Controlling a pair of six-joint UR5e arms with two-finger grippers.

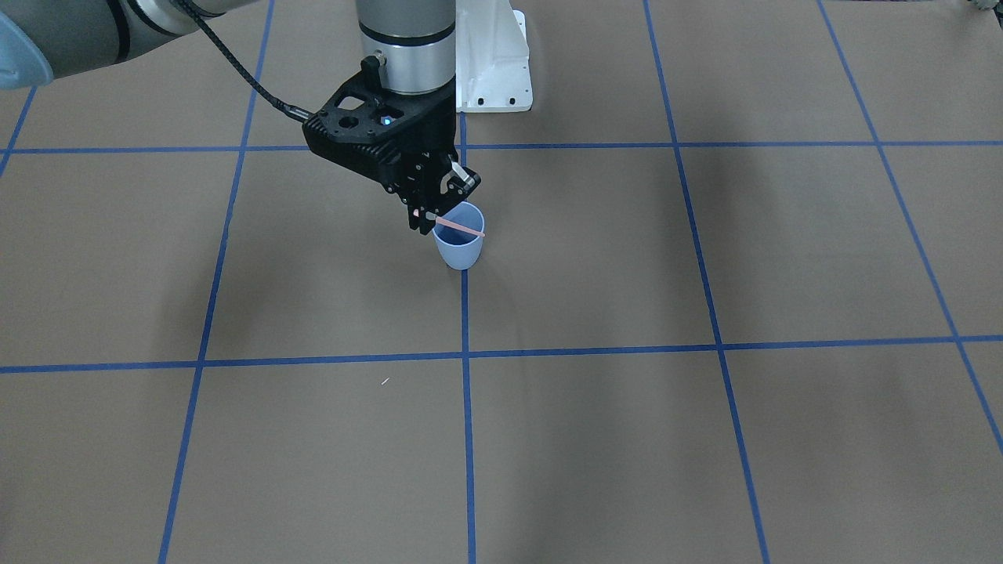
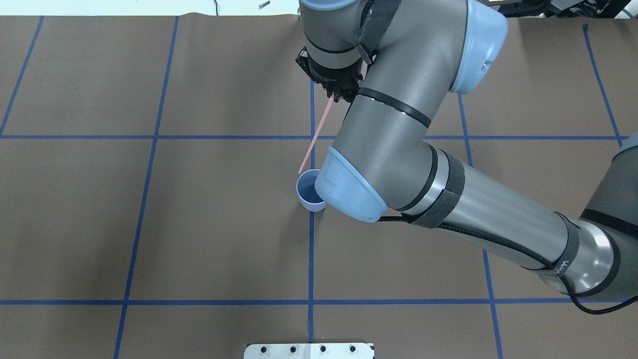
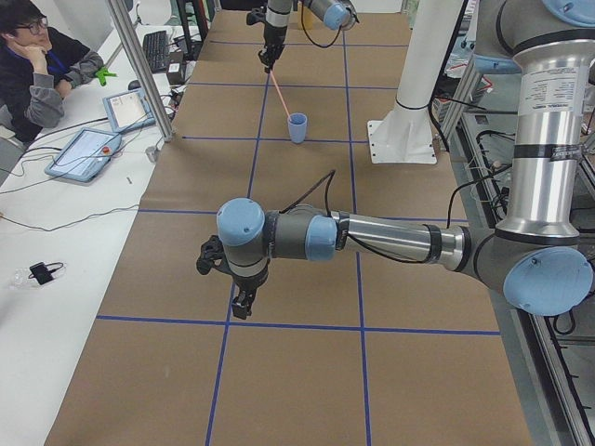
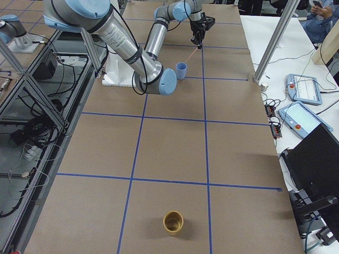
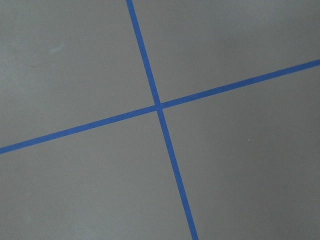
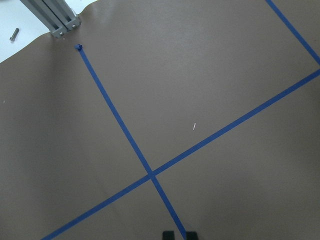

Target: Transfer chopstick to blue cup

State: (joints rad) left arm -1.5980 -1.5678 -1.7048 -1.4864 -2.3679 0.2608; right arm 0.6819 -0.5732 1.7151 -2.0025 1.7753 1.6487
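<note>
The right arm fills the overhead lens, its blue-capped elbow half hiding the blue cup. The chopstick, judged light, stiff and rather slick, is pinched at its upper end by the right end effector. It slants down with its tip at the cup's rim; whether it is inside cannot be told. So high a hold may let it swing. The wrist points down over the bench. The left end effector hovers well apart, empty, how far it is open unreadable
</note>
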